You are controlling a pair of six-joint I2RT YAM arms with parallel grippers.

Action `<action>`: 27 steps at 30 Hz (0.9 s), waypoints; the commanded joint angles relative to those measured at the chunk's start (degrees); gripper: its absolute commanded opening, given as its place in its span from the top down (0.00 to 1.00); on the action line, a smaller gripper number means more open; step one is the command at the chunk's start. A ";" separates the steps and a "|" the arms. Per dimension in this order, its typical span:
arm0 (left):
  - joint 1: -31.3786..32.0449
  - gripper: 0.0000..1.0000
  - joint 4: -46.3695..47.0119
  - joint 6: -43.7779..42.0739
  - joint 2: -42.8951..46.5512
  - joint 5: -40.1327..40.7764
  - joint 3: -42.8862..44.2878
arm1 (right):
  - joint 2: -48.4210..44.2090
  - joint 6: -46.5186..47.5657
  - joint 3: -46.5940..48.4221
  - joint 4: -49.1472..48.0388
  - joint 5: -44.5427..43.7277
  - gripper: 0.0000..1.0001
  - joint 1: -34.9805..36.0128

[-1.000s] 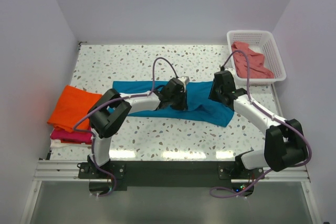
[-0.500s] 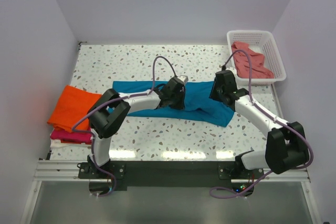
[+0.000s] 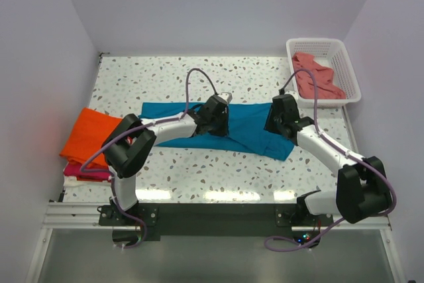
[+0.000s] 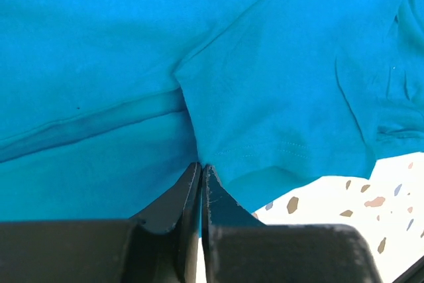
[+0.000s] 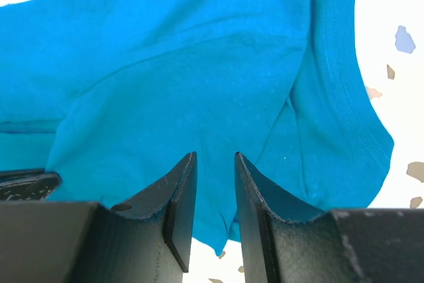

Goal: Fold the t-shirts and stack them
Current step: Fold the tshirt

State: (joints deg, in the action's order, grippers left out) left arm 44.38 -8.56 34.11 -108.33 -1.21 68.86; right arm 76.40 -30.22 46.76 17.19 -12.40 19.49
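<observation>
**A:** ok, what's sitting around the teal shirt right now?

**B:** It's spread sideways across the middle of the table. In the far right corner there's a white basket with a pink shirt bunched inside, near the teal one's right end but not touching it. At the left edge an orange shirt lies folded on top of a magenta shirt, close to the teal one's left end.

**A:** anything in the way?

**B:** Mostly the arms themselves. Both reach in from the near edge and lean over the cloth, and the left arm's purple cable loops up over the far side. Walls box in the left, back and right. The bare tabletop is a strip behind the shirt and another in front of it.

**A:** and the grippers?

**B:** The left gripper has its jaws pressed together, pinching a ridge of teal cloth near the hem. The right gripper has a narrow gap between its jaws and is over the shirt's right end. No cloth is caught in it.
</observation>
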 commanded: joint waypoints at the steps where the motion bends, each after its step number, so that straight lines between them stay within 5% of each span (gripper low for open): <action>1: -0.17 0.86 -0.84 -1.15 2.86 0.25 -0.31 | -1.78 -1.07 -0.79 -2.42 1.50 0.67 -0.15; 4: -0.69 0.65 -2.16 -1.68 5.22 1.04 -1.09 | -1.69 -1.42 -1.23 -2.77 2.29 0.66 -0.15; 10: -5.08 0.56 -10.76 -3.96 9.19 11.12 -0.05 | 0.59 -3.00 -1.15 -3.48 4.58 0.51 -0.06; 17: -8.17 0.62 -19.21 -4.93 6.47 23.35 -0.74 | 9.98 -3.80 4.38 -3.30 3.44 0.48 -0.06; 27: -8.26 0.72 -18.52 -4.22 4.36 24.51 -6.19 | 28.09 -2.84 18.34 -2.34 3.44 0.48 -0.06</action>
State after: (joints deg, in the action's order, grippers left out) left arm 36.07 -27.00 30.46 -104.25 21.78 63.79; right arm 101.10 -33.39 59.66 15.73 -8.99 19.49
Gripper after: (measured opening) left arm 0.289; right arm 0.521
